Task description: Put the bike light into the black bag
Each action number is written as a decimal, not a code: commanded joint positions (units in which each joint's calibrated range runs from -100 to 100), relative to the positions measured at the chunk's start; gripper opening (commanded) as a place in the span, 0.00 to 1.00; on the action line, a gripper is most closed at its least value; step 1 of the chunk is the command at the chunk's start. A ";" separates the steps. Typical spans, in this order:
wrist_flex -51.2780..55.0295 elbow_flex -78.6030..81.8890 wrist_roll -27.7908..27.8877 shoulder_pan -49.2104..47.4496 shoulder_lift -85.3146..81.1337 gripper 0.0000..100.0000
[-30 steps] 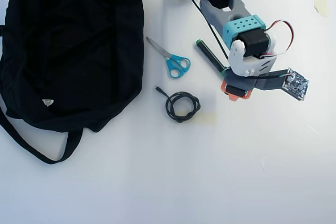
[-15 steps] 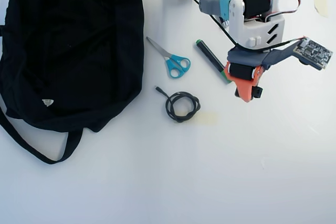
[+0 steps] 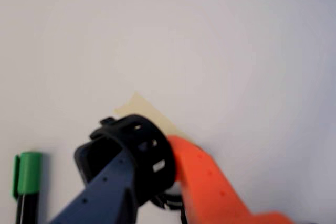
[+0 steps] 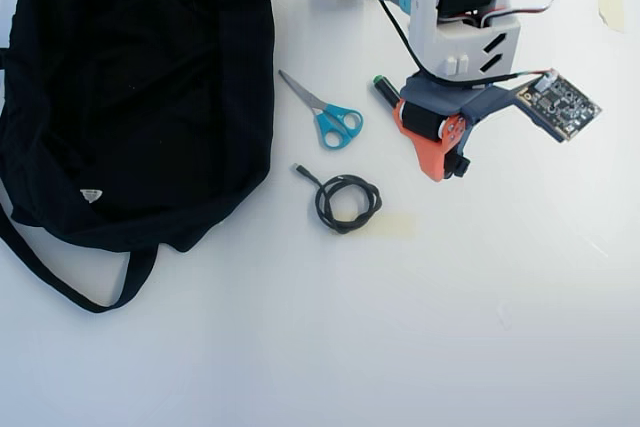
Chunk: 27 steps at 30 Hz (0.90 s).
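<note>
Because our orange-and-dark two-finger pincer (image 3: pixel 157 182) is pinched on the small black chunky bike light with its perforated loop strap (image 3: pixel 134 153), we judge the pickup done: in the wrist view the light sits clamped between the dark finger (image 3: pixel 102 192) and the orange finger (image 3: pixel 210 187), apparently clear of the white table (image 3: pixel 210 51) above a strip of pale tape (image 3: pixel 149 114). In the overhead view the pincer (image 4: pixel 447 162) hangs over the table, and only a dark bit of the light shows at its tip.

What is left is the carry and the drop. The large black soft fabric bag with its long strap (image 4: pixel 140 97) lies well apart at the left of the overhead view, with the teal-handled scissors (image 4: pixel 325 112), the coiled black cable (image 4: pixel 345 202) and the green-capped black marker (image 3: pixel 26 187) between or near.

We can read no writing anywhere; the bag's small pale triangular label (image 4: pixel 91 194) is too small to make out.
</note>
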 commanded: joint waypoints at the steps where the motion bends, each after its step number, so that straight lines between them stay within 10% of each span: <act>1: 1.20 5.46 -0.19 1.69 -10.35 0.02; 27: -5.09 69.25 -0.40 16.05 -59.81 0.02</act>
